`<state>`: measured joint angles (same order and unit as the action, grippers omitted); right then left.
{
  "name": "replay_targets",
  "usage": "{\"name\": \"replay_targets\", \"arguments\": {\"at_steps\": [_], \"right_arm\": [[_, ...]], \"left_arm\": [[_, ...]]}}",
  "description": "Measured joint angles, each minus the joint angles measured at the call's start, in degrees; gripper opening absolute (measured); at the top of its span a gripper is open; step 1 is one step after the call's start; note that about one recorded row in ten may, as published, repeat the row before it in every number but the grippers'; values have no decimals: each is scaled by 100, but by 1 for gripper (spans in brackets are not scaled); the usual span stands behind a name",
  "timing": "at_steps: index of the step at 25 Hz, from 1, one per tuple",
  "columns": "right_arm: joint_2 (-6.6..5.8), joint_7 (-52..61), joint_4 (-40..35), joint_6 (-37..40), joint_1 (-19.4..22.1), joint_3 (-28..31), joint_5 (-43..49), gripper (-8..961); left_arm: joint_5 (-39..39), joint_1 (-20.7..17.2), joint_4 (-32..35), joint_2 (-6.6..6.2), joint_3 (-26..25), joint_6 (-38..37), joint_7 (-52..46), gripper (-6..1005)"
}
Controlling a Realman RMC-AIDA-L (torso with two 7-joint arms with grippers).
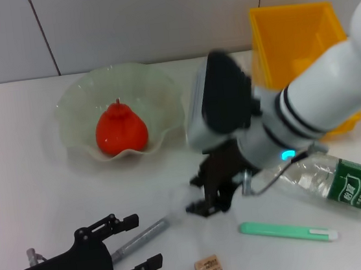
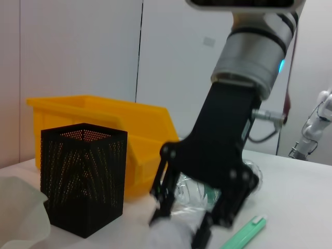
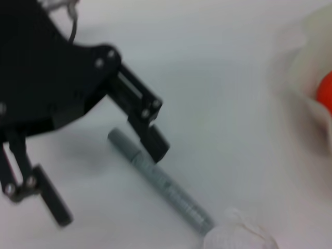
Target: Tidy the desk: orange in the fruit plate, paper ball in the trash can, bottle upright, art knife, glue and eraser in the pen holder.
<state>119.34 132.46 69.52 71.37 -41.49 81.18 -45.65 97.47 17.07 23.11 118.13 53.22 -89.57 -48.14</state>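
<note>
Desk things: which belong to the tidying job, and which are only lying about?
Job: orange, fruit plate, paper ball, yellow bin, bottle, green knife, grey glue stick, eraser, pen holder.
Lying about: nothing that I can see.

Worktop (image 1: 34, 223) white. Fruit plate (image 1: 72, 101) pale translucent green, orange (image 1: 121, 130) red-orange. Bin (image 1: 292, 31) yellow. Pen holder (image 2: 83, 181) black, perforated mesh. Bottle (image 1: 333, 183) clear, green label. Art knife (image 1: 288, 232) mint green. Glue (image 3: 161, 181) grey. Eraser (image 1: 208, 266) tan. Paper ball (image 3: 236, 237) white.
</note>
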Motion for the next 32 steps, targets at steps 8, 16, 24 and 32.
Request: {"name": "replay_targets", "arguments": {"at_steps": [8,16,24,32], "right_arm": [[-21,335,1031,596,222,1139,232,469],[-12,848,1778,534,379,2159,1034,467],[-16,814,1807,171,534,3121,1661,467],[-19,833,1024,-734,668,3183,2168,483]], "left_arm": [[0,-11,0,4,-7,-4,30,793],[0,15,0,8,11,-8,41,792],[0,34,0,18,23,-8,42,792],[0,34,0,17,20,-8,42,792]]}}
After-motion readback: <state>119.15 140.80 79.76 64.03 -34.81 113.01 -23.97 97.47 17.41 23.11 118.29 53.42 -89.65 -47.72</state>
